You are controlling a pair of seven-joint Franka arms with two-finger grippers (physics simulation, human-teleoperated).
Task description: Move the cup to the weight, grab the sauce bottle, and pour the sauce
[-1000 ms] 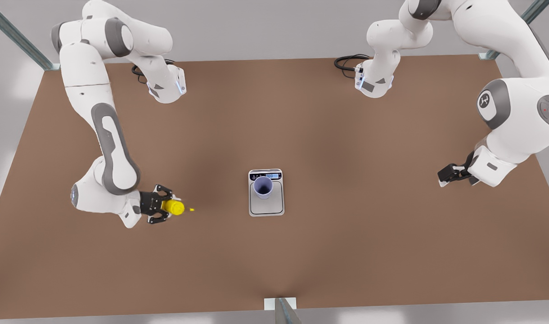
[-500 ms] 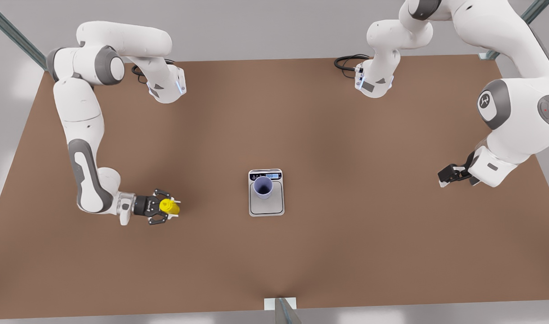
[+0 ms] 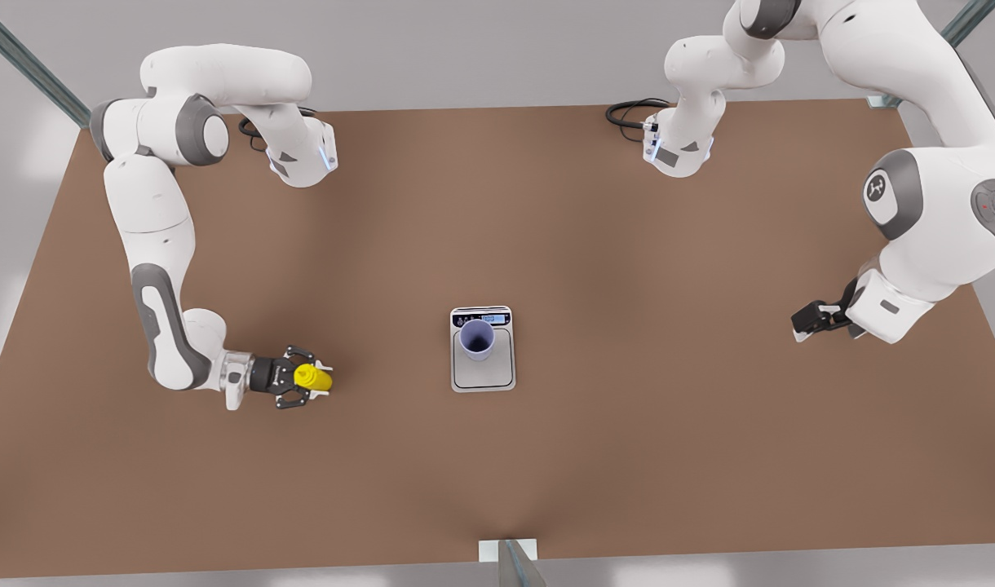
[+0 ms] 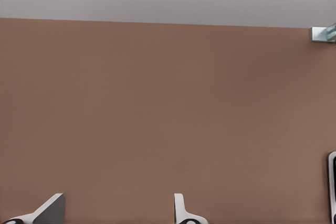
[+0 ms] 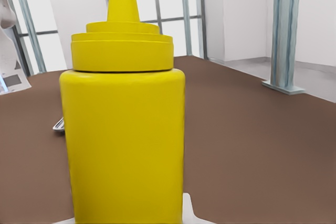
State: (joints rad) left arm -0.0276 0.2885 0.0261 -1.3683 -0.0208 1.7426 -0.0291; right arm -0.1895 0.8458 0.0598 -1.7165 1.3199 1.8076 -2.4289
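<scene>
The yellow sauce bottle [image 3: 312, 377] stands upright at the front view's left, nozzle up, and looms close in the right wrist view as the same sauce bottle [image 5: 123, 145]. My right gripper [image 3: 318, 379] is shut on its body from the side. The lavender-blue cup [image 3: 476, 338] stands upright on the weight [image 3: 483, 377] at mid-table, well to the right of the bottle. My left gripper [image 3: 801, 322] waits open and empty at the front view's far right, over bare table; in its wrist view the left gripper [image 4: 117, 199] has its fingertips spread apart.
The brown table [image 3: 628, 456] stretches wide around the weight. Both arm bases sit at the back edge, with black cables [image 3: 632, 110] beside both. A metal bracket [image 3: 507, 551] marks the front edge, and frame posts stand at the back corners.
My right arm has swung its elbow outward and turned the bottle from lying with its nozzle toward the weight to standing upright. The left gripper has hardly moved.
</scene>
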